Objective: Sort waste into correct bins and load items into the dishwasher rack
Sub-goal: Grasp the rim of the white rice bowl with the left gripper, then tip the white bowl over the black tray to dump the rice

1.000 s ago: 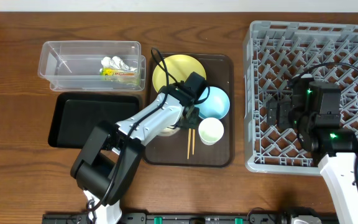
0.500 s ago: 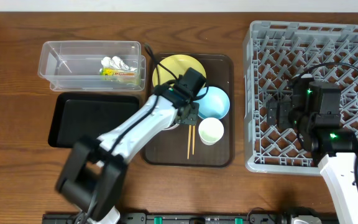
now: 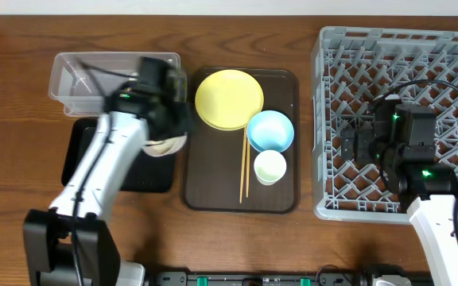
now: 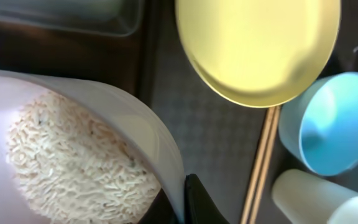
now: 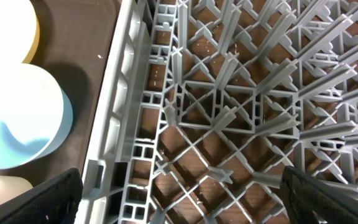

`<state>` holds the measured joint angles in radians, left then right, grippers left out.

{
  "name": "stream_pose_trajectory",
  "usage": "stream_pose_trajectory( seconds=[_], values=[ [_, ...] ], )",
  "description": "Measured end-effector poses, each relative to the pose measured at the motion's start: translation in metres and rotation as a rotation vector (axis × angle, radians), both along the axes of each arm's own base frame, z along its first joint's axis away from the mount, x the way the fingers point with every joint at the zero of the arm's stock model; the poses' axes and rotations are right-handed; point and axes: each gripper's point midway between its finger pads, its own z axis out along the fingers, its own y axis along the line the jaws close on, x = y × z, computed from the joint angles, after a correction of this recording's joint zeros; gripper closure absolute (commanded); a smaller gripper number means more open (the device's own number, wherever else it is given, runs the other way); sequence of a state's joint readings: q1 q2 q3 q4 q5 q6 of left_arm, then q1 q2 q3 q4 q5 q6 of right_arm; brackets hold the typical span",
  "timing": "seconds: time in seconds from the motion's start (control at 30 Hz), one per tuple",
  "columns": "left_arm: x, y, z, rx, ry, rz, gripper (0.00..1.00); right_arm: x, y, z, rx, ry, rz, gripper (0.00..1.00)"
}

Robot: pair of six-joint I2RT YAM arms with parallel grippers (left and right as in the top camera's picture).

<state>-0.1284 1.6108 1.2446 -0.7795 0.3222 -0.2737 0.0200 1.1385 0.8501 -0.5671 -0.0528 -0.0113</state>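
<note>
Rack [image 3: 452,48] at right, right gripper [image 3: 355,144] spread wide above it. Left gripper [image 3: 175,131] clamped on white bowl [image 4: 104,124] rim, over black tray [image 3: 86,159] edge beside brown tray [image 3: 213,183]; rice [image 4: 73,162] inside bowl.

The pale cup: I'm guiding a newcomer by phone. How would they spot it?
Find the dark brown tray left of the grey rack. The cup stands near its right edge, beside the blue bowl. It is the smallest round thing there, and cream-coloured.
</note>
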Motion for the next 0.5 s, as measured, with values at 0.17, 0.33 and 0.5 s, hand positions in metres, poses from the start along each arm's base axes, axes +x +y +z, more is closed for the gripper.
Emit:
stream_pose_trajectory(
  seconds=[0.17,0.33,0.5],
  values=[
    [-0.003,0.029,-0.008,-0.22,0.042,0.031,0.94,0.0,0.0,0.0,0.0,0.0,0.0,0.01],
    [-0.004,0.041,-0.009,-0.489,0.041,0.032,0.94,0.0,0.0,0.0,0.0,0.001,0.0,0.01],
    [-0.002,0.052,0.002,-0.776,0.001,0.067,0.94,0.0,0.0,0.0,0.0,0.0,0.0,0.01]
  ],
)
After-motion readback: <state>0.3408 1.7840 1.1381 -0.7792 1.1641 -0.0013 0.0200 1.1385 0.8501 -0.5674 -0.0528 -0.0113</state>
